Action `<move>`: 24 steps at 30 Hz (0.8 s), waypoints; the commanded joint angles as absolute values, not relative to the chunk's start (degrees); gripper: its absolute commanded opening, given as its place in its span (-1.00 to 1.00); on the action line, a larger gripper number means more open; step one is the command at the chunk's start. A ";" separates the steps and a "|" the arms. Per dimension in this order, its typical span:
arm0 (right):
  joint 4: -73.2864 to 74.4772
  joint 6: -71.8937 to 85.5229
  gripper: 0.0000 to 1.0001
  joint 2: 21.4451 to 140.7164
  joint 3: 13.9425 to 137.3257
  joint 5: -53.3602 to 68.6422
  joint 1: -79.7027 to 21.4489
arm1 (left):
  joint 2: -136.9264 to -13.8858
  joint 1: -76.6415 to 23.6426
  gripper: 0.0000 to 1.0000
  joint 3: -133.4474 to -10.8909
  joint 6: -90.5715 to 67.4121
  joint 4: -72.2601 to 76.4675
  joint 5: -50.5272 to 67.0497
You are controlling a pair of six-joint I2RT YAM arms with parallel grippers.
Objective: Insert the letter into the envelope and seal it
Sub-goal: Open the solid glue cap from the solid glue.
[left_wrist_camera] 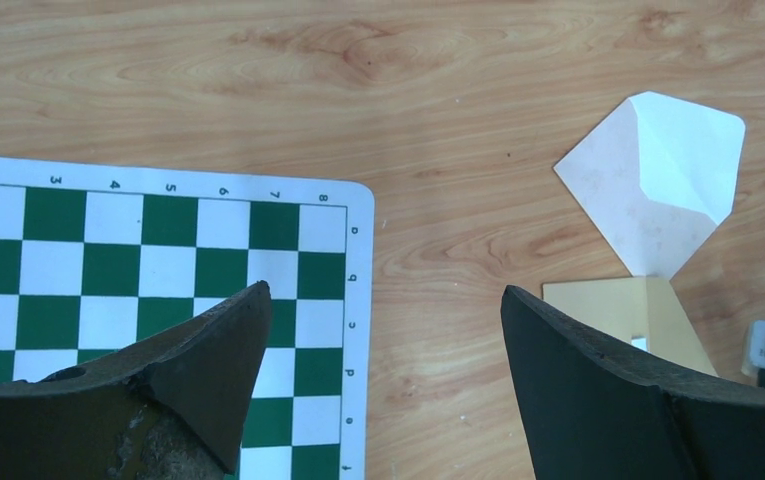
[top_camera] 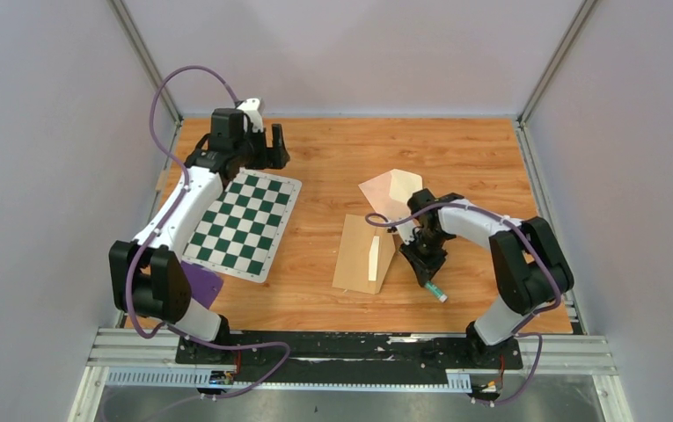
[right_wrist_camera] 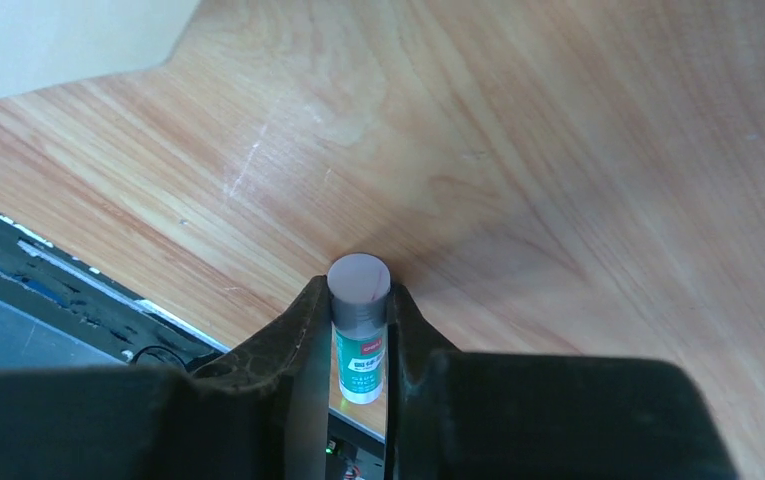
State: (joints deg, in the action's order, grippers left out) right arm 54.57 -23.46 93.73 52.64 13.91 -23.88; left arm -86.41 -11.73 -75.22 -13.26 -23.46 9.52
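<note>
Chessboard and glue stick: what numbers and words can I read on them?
"2 3 4 5 6 7 8": top border of the chessboard.
"a b c d e", upside down: its right border.
On the glue stick: white print, too blurred to read.

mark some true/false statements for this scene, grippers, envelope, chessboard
1. The right gripper is shut on a glue stick. True.
2. The envelope has its flap open. True.
3. The left gripper holds the envelope. False: it is open and empty.
4. The chessboard is red and white. False: it is green and white.
5. The envelope lies on the chessboard. False: it lies on the table, right of the chessboard.
</note>
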 commanded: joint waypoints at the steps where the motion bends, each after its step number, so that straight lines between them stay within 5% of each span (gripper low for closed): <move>1: 54.34 -21.59 -0.80 93.91 56.77 9.99 -23.57 | -87.40 -11.43 0.83 -79.92 -12.23 -23.53 10.60; 4: 57.35 -21.75 -1.00 90.91 64.01 10.23 -22.17 | -88.76 -11.52 0.78 -82.34 -12.10 -23.05 16.26; 12: 61.03 -11.63 -1.00 91.51 97.91 22.28 -18.87 | -87.04 -13.25 0.74 -81.45 -13.24 -8.78 34.50; 15: 49.09 -1.35 -1.00 89.83 102.73 26.84 -18.37 | -86.00 -15.93 0.74 -81.33 -12.76 -1.56 40.87; 21: 4.16 20.90 -1.00 82.76 91.41 32.19 -18.31 | -87.14 -21.35 0.77 -84.05 -17.44 8.50 54.99; 24: -2.09 27.45 -1.00 85.53 93.59 37.22 -18.33 | -88.36 -21.48 0.76 -87.15 -18.31 8.57 58.18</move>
State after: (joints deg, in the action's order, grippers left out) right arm 21.28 11.66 83.15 92.88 29.41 -18.39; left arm -88.73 -21.82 -81.71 -15.55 1.61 48.53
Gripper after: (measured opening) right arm 0.224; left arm 0.880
